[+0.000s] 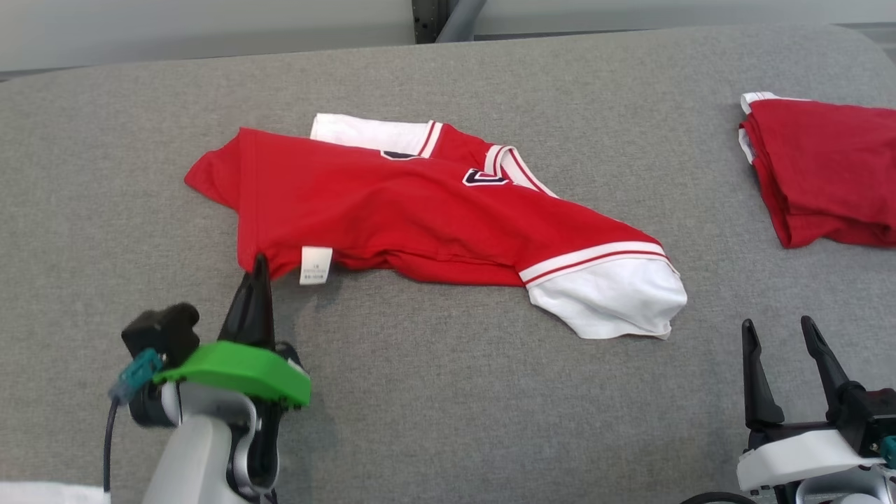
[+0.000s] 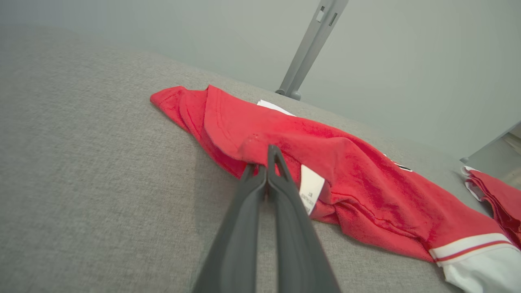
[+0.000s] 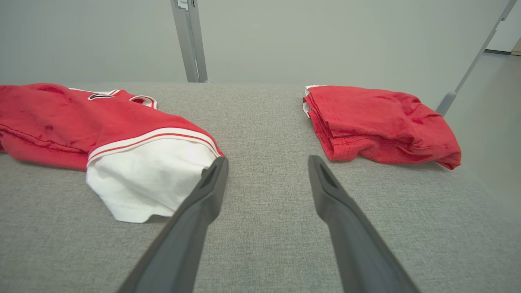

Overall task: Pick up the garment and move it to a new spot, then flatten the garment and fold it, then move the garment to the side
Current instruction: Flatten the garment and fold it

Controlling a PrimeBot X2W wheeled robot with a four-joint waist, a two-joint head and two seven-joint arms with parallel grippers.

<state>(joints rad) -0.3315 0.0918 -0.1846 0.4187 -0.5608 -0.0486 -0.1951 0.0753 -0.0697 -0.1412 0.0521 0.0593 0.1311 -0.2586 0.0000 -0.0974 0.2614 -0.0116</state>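
The garment is a red shirt with white sleeves, lying crumpled and half folded on the grey padded table. My left gripper has its fingers shut on the garment's near left hem corner, just left of the white care label. In the left wrist view the closed left gripper pinches the red edge of the garment, which bulges slightly over the tips. My right gripper stands open at the lower right, clear of the cloth. Its open fingers, the right gripper, point past the garment's white sleeve.
A second red garment, folded into a stack, lies at the table's right edge, also visible as the folded stack ahead and right of my right gripper. A grey post stands behind the table. Bare grey surface stretches along the front.
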